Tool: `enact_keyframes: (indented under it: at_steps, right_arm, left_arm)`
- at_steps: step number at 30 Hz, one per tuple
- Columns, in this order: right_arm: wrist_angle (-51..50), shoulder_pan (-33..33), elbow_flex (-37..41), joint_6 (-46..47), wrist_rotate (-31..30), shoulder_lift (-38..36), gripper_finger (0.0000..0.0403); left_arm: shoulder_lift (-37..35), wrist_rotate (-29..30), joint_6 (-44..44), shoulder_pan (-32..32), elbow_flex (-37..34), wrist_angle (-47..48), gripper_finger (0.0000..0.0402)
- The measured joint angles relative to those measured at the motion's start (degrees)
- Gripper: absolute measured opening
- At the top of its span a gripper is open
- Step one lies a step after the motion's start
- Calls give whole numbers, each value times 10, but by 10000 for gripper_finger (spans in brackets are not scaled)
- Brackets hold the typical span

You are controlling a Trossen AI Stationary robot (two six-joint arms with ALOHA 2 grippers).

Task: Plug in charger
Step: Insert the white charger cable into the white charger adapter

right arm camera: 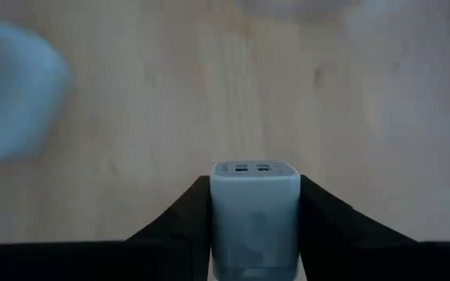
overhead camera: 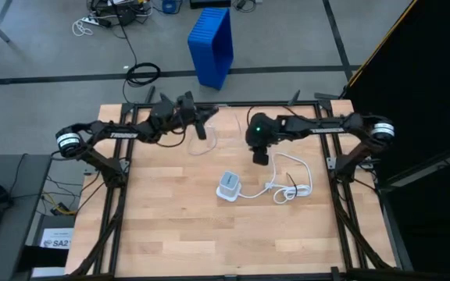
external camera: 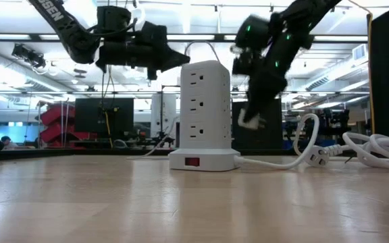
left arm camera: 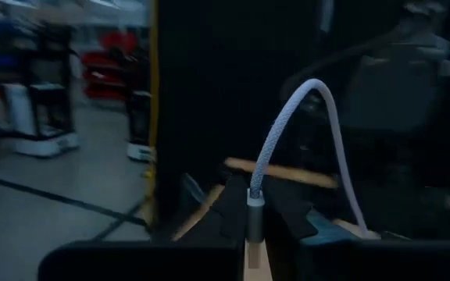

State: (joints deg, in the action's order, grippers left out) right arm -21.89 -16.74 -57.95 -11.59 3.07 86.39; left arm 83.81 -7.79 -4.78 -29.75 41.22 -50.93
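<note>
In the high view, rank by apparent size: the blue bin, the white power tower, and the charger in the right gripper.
1. Blue bin, on the floor.
2. Power tower.
3. Charger, mostly hidden in the right gripper; its true size is unsure.

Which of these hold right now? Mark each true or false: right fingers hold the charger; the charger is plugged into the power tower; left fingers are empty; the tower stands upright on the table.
1. The right gripper holds the charger. True.
2. The charger is plugged into the power tower. False: it hangs in the air beside the tower, apart from it.
3. The left gripper is empty. False: its fingers are shut on the metal plug of a braided cable.
4. The tower stands upright on the table. True.
</note>
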Motion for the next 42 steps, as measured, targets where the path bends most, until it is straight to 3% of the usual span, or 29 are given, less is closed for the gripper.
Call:
enact_keyframes:
  at_steps: [7,13,17,21,24,28,31,38,42]
  right_arm:
    - [165,15,0,0,77,-21,109]
    - [259,8,0,10,27,7,109]
    - [249,-23,0,10,-29,3,109]
    - [258,-63,0,5,-22,-20,109]
    - [281,-80,1,10,50,-23,109]
    - [362,-58,46,15,119,-21,109]
    - [453,-40,103,16,118,-20,109]
    - [785,-6,255,64,118,-13,109]
    - [853,7,286,76,115,-11,109]
  left_arm:
    - [0,24,-18,4,33,2,1]
    - [0,-75,-62,22,35,3,1]
    - [0,-133,-72,34,35,2,1]
    - [0,-162,-72,40,35,2,1]
    - [0,-164,-61,45,35,3,1]
    - [0,-164,-48,57,35,2,1]
    - [0,-165,-34,69,35,2,1]
    - [26,-163,-11,106,35,-14,1]
    - [55,-161,-11,122,35,-70,1]
